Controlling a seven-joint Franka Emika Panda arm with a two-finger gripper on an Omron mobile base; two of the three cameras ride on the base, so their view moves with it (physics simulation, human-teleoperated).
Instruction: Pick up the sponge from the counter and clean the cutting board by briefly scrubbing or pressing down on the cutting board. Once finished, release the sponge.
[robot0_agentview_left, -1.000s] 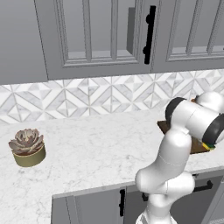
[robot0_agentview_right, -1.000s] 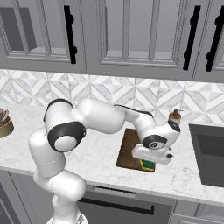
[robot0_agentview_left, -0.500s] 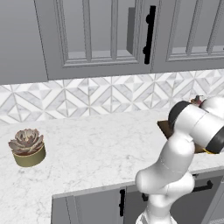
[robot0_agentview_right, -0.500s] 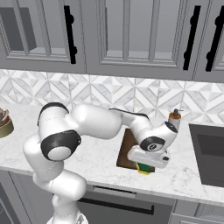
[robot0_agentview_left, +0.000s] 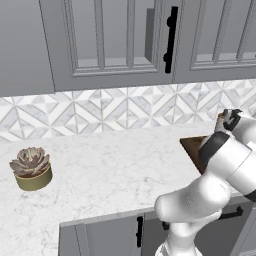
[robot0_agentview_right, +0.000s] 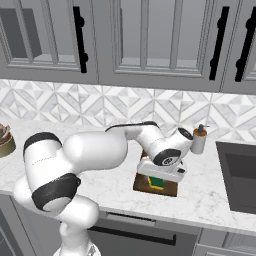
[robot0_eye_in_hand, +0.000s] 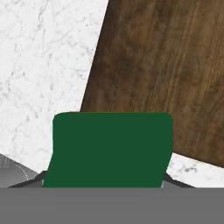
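Note:
The cutting board (robot0_agentview_right: 171, 190) is a dark brown wooden slab lying flat on the white marble counter (robot0_agentview_right: 115, 185). My gripper (robot0_agentview_right: 158, 178) points down over the board's front part and is shut on the sponge (robot0_agentview_right: 156, 183), whose green top sits over a yellow layer. In the hand view the green sponge (robot0_eye_in_hand: 111, 148) sits between the fingertips, over the board's (robot0_eye_in_hand: 166, 74) edge where it meets the counter (robot0_eye_in_hand: 43, 65). In the left base view my arm hides most of the board (robot0_agentview_left: 192, 146).
A succulent in a round pot (robot0_agentview_left: 31, 169) stands far left on the counter. A small bottle (robot0_agentview_right: 199, 140) stands behind the board by the tiled backsplash. A dark sink (robot0_agentview_right: 240, 175) lies to the right. Grey wall cabinets hang above.
The gripper has carried the sponge leftward along the board's front part in the right base view. The elbow swung with it. The board stayed in place.

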